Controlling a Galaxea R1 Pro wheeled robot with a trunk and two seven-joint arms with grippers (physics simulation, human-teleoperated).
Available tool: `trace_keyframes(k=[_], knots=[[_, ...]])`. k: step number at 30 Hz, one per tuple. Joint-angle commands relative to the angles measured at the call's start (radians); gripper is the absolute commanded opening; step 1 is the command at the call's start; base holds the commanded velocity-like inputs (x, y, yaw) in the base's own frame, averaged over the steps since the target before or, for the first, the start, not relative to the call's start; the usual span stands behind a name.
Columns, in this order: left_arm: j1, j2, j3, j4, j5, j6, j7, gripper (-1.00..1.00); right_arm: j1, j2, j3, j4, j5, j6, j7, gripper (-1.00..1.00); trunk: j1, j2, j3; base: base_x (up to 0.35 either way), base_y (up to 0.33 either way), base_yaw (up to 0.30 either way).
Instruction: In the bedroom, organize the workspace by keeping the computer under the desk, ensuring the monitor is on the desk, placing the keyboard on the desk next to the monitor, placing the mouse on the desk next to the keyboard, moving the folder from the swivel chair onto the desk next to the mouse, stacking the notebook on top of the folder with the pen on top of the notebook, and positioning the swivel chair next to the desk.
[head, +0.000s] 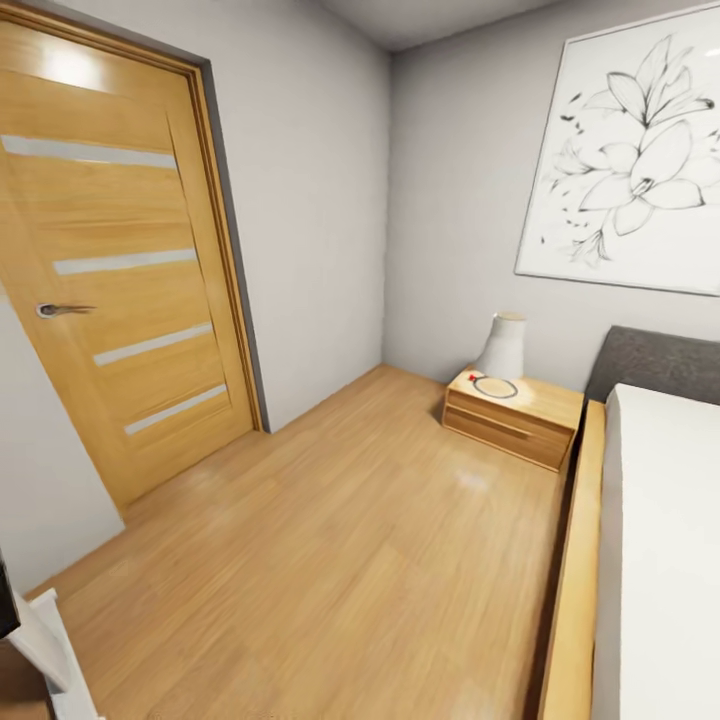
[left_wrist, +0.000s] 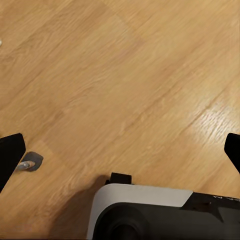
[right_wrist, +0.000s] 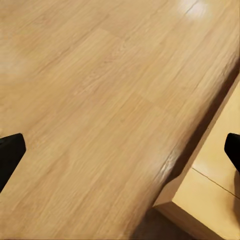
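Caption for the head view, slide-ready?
Robot in transit: closed wooden door, bedside table with white lamp, bed at right.

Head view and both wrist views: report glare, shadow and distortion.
Head view: bright glare at the top of the oak door with frosted strips, whose frame leans, wide-angle skewed. Left wrist view: pale sheen on the wooden plank floor. Right wrist view: dark shadow beneath the light wooden bed frame.
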Motion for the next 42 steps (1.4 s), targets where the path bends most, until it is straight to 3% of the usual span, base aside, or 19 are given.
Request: trace_keyframes(k=[1,29,42], knots=[[-0.001,0.000,0.000,0.001,0.001,-0.003,0.001,1.00,0.000,0.000,0.001,0.000,0.000,-0.003,-0.002,1.00,0.000,-0.001,-0.002,-0.005,0.000,0.275],[0.000,-0.002,0.000,0.001,0.001,-0.003,0.001,1.00,0.000,0.000,0.001,0.000,0.001,-0.003,-0.002,1.00,0.000,-0.001,-0.017,0.001,0.000,0.275],[-0.001,-0.002,-0.001,0.001,0.001,-0.003,0.001,1.00,0.000,-0.004,0.000,0.000,0.001,-0.003,-0.002,1.00,0.000,-0.001,-0.022,0.232,0.000,0.157]])
